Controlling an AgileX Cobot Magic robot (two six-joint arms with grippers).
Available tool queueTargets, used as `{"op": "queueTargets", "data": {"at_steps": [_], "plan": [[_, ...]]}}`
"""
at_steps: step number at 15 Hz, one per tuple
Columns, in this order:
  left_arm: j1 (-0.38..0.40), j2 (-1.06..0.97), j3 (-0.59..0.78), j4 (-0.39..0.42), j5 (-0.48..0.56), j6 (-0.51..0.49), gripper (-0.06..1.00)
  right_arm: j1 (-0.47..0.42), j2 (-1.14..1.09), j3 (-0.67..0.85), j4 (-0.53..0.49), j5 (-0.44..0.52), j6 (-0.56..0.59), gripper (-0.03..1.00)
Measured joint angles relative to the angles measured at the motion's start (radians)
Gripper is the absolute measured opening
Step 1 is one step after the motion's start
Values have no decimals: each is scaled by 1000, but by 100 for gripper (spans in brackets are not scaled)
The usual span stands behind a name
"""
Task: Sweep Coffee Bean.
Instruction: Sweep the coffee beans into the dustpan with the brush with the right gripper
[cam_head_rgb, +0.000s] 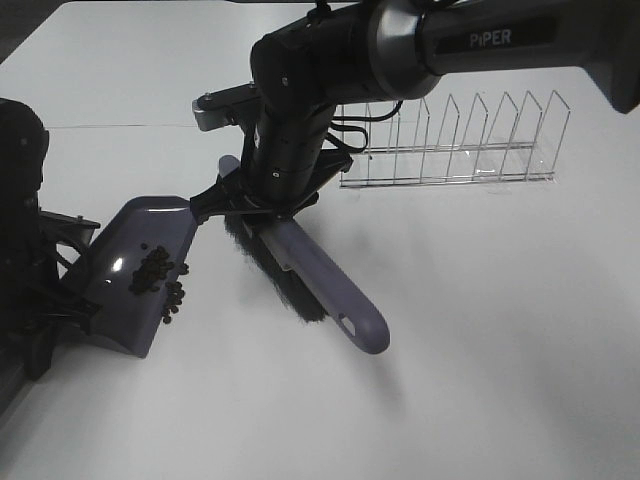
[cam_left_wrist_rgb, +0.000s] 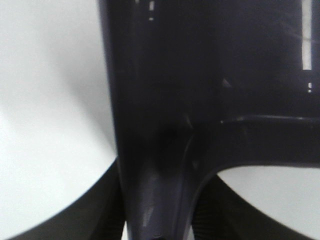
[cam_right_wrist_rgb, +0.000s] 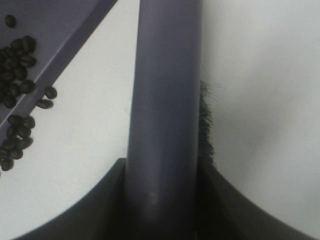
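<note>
The purple-grey dustpan (cam_head_rgb: 125, 290) lies tilted at the left, its lip on the white table. My left gripper (cam_head_rgb: 62, 290) is shut on its handle (cam_left_wrist_rgb: 155, 150), which fills the left wrist view. A heap of coffee beans (cam_head_rgb: 150, 268) sits inside the pan, and a few more (cam_head_rgb: 173, 300) lie on the table at its lip. My right gripper (cam_head_rgb: 250, 205) is shut on the purple brush (cam_head_rgb: 330, 290), just right of the pan. The brush's black bristles (cam_head_rgb: 280, 280) touch the table. The right wrist view shows the brush handle (cam_right_wrist_rgb: 165, 100), the pan (cam_right_wrist_rgb: 60, 20) and beans (cam_right_wrist_rgb: 17, 55).
A clear wire rack (cam_head_rgb: 450, 140) stands at the back right, behind the right arm. The white table (cam_head_rgb: 480, 350) stretches bare to the front and right. A dark surface borders the table's far left corner.
</note>
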Motion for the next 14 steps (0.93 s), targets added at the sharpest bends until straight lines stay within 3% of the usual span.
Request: {"op": "queueTargets", "data": {"at_steps": [3, 6, 8, 14], "plan": [[0, 0, 0, 0, 0, 0, 33, 12, 41, -3, 48, -73, -4, 31], [0, 0, 0, -1, 0, 0, 33, 48, 100, -17, 55, -77, -23, 31], [0, 0, 0, -1, 0, 0, 33, 48, 124, -64, 239, -119, -25, 31], [0, 0, 0, -4, 3, -4, 33, 48, 139, -85, 468, -212, -25, 31]]}}
